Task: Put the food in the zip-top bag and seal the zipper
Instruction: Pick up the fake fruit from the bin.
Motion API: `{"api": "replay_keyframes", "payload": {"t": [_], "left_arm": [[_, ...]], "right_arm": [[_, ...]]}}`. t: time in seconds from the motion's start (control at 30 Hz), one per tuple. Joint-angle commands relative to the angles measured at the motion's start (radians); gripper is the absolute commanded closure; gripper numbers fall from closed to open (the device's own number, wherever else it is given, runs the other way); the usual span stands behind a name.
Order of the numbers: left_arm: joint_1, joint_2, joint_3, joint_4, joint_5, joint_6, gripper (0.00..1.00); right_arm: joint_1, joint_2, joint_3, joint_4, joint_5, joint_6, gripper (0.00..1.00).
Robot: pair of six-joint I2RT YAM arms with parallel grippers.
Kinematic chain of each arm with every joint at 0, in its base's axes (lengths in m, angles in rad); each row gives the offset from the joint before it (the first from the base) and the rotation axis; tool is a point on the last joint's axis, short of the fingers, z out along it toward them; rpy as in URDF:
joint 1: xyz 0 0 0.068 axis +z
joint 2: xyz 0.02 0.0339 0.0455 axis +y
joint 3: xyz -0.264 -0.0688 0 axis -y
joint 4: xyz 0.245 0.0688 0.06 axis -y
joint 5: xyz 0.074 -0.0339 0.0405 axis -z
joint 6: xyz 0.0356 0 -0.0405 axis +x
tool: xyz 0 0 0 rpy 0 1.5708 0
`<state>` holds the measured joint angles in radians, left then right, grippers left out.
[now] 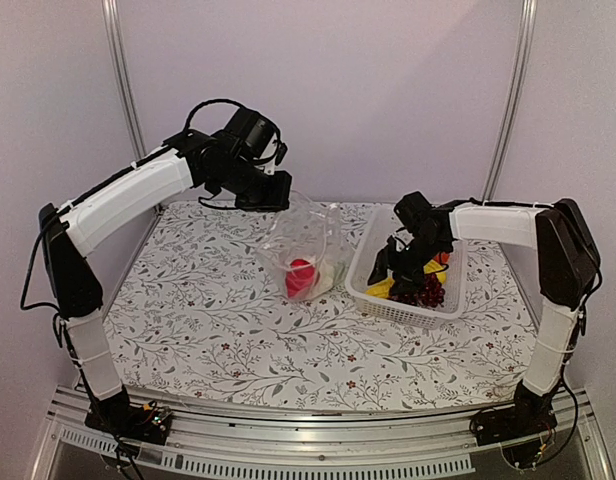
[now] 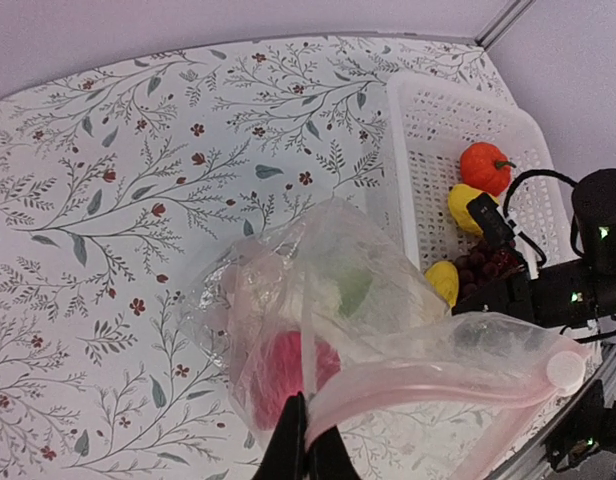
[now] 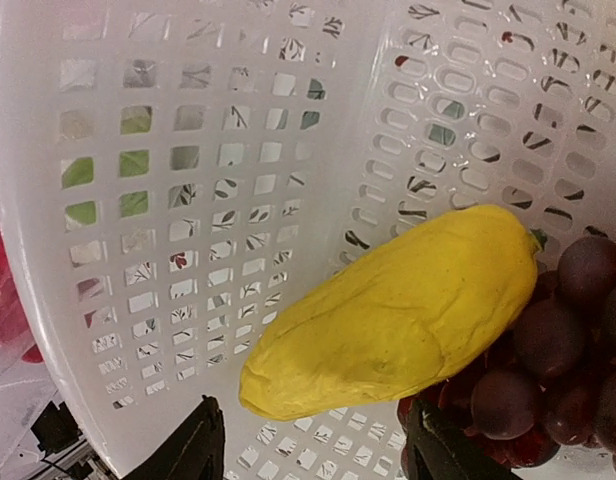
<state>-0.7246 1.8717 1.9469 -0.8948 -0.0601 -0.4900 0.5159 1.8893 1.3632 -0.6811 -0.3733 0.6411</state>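
The clear zip-top bag (image 1: 306, 245) stands on the table, held up at its mouth by my left gripper (image 1: 273, 192), which is shut on the pink-tinted zipper strip (image 2: 448, 392). Inside the bag are a red pepper (image 2: 288, 368), a white lumpy piece (image 2: 263, 290) and something green. My right gripper (image 1: 403, 262) is open, down inside the white basket (image 1: 373, 300), its fingers either side of a long yellow piece (image 3: 398, 310). A purple grape bunch (image 3: 558, 350) lies beside it. Another yellow piece (image 2: 466, 205) and a small orange fruit (image 2: 486, 167) lie farther back in the basket.
The floral tablecloth (image 1: 208, 320) covers the table. The basket stands right of the bag, almost touching it. Metal frame posts (image 1: 123, 80) rise at the back corners.
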Motion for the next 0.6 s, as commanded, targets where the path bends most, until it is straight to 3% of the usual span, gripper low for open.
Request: {"api": "replay_keyframes", "payload": {"t": [0.0,0.17,0.57], "left_arm": [[0.015,-0.043,-0.005,0.01,0.007,0.022,1.0],[0.02,-0.045,-0.002,0.009,0.007,0.029,1.0],[0.023,-0.034,0.001,0.01,0.017,0.028,1.0]], "right_arm": [[-0.002,0.062,0.036,0.005,0.004,0.023,0.36],[-0.002,0.117,0.058,0.005,0.03,0.03,0.32],[-0.009,0.162,0.106,0.02,0.086,0.033,0.39]]}}
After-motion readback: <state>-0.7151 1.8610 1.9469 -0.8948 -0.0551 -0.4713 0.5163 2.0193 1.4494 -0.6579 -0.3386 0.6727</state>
